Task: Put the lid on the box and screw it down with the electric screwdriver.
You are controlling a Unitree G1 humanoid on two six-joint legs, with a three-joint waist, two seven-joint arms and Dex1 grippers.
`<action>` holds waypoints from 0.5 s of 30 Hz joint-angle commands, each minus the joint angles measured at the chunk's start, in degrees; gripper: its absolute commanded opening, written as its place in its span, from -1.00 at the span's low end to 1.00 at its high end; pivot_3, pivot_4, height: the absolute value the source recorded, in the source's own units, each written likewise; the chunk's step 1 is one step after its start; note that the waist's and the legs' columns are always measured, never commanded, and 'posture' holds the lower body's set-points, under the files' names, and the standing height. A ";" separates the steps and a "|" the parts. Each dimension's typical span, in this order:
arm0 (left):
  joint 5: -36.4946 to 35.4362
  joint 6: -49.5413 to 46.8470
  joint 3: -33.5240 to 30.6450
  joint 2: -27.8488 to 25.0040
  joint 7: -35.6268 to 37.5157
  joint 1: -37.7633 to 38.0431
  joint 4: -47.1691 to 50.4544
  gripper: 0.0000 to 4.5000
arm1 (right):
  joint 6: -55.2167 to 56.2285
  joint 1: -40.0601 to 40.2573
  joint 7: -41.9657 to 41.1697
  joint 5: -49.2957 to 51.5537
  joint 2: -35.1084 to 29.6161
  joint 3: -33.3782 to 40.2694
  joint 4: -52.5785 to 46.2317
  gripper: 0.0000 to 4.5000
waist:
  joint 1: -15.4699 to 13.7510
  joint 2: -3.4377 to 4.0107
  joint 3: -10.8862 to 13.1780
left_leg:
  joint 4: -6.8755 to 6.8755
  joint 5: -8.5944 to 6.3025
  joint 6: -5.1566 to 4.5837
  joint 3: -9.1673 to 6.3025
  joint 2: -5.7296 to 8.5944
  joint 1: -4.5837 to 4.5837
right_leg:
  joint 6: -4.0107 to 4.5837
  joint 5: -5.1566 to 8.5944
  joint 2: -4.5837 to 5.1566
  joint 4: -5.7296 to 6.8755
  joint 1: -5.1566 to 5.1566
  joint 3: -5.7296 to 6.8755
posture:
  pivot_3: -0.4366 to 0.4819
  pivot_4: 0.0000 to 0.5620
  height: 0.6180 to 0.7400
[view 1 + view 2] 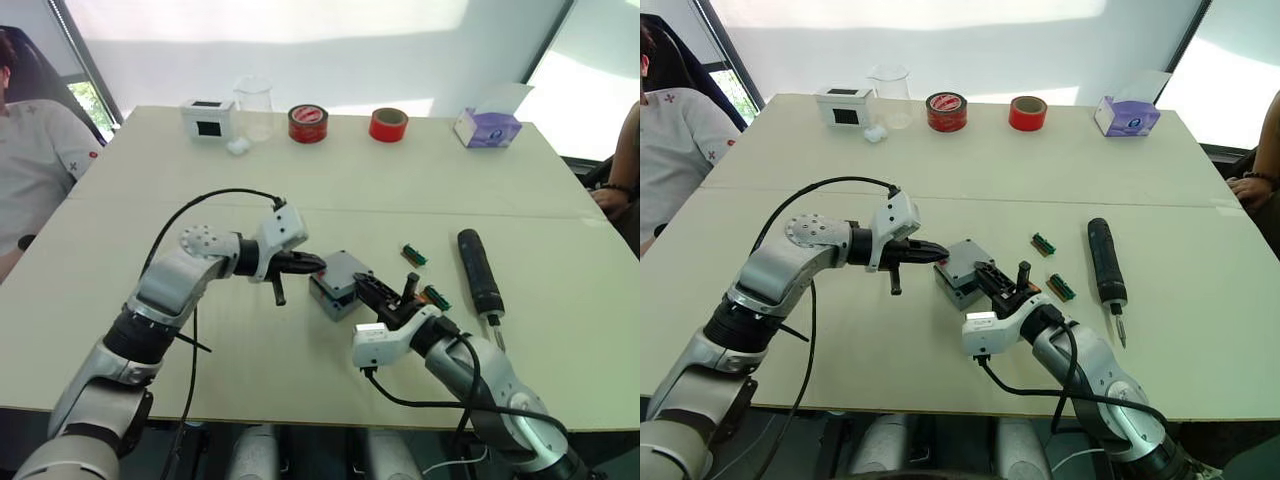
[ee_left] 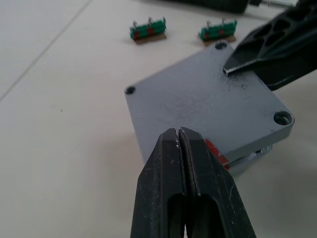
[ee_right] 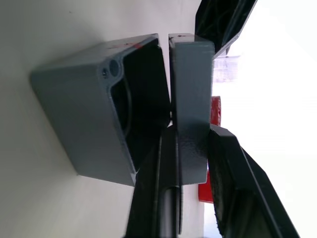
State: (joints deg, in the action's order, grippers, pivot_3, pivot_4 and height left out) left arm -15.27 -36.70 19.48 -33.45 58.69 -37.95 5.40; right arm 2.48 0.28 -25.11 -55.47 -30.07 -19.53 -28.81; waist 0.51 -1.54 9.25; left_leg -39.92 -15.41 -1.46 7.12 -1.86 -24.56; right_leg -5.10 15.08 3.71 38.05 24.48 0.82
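**A:** What did the head camera record?

**B:** The shallow grey plastic lid point(image 1: 345, 272) sat askew on the deeper grey plastic box point(image 1: 332, 297) at mid-table. The right gripper point(image 1: 388, 297) gripped the lid's right edge; the left gripper point(image 1: 304, 263), fingers clenched together and empty, pressed at its left side. The long black cylindrical electric screwdriver point(image 1: 479, 271) lay untouched on the cream table point(image 1: 400, 190), to the right of the box, beyond two small green connector blocks point(image 1: 415, 254).

**A:** The left wrist camera?

**B:** Its closed fingertips point(image 2: 179, 148) met the lid's edge, above the box's red mark point(image 2: 216, 151).

**A:** The right wrist camera?

**B:** Its fingers point(image 3: 225, 158) clamped the lid, which stood slightly off the open box point(image 3: 89, 119).
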 commanded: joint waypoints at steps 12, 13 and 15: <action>2.37 -2.95 2.58 0.86 -0.27 1.93 -0.96 -1.00 | 1.67 2.06 -1.06 2.52 -1.21 3.43 -1.41 0.46 | -0.02 -0.02 -0.29 | 0.00 -0.02 -0.03 -0.01 0.01 0.20 | 0.02 0.01 0.05 0.00 -0.20 -0.01 | -0.05 -0.47 0.59; 2.44 -3.20 2.61 1.05 -0.58 2.05 -1.03 -1.00 | 1.96 2.32 -1.14 2.99 -1.55 3.91 -1.55 0.46 | -0.04 -0.02 -0.29 | 0.00 -0.03 -0.04 -0.01 0.01 0.20 | 0.02 0.01 0.05 0.00 -0.21 -0.01 | -0.05 -0.47 0.59; 2.36 -4.13 2.58 1.45 -1.13 2.28 -1.11 -1.00 | 2.75 2.68 -1.30 4.29 -2.17 4.74 -1.81 0.46 | -0.05 -0.02 -0.30 | 0.00 -0.03 -0.05 -0.01 0.01 0.20 | 0.02 0.01 0.05 0.00 -0.21 -0.01 | -0.05 -0.47 0.59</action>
State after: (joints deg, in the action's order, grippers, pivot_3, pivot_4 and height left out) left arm -14.35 -38.55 19.95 -32.05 58.29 -37.29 5.68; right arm 4.45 2.22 -25.61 -52.77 -31.34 -15.91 -30.11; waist 0.46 -1.56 8.95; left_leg -39.93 -15.44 -1.51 7.11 -1.84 -24.36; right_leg -5.07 15.10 3.75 38.06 24.27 0.80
